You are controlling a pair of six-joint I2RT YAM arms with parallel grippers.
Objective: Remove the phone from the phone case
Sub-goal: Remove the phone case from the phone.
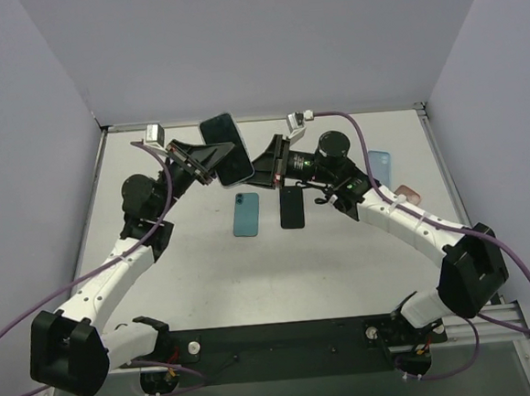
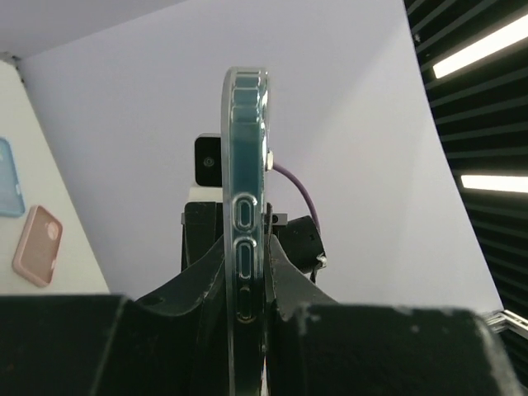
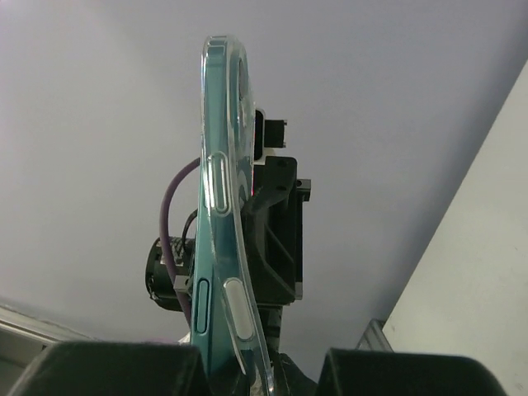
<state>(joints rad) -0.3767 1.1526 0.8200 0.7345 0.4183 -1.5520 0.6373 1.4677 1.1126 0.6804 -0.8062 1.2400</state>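
A teal phone (image 1: 225,148) in a clear phone case is held up in the air between both arms. My left gripper (image 1: 209,158) is shut on it. In the left wrist view the phone (image 2: 246,165) stands edge-on, and the left gripper (image 2: 246,289) has a black finger (image 2: 198,280) pressed on each face. My right gripper (image 1: 262,166) grips the opposite end. In the right wrist view the clear case (image 3: 241,297) bows away from the teal phone (image 3: 210,272) near the right gripper (image 3: 260,384).
On the table below lie a teal phone (image 1: 246,214) and a black phone (image 1: 291,207). A blue case (image 1: 380,163) and a pink case (image 1: 406,193) lie at the right; both also show in the left wrist view, the blue case (image 2: 8,177) and the pink case (image 2: 38,245).
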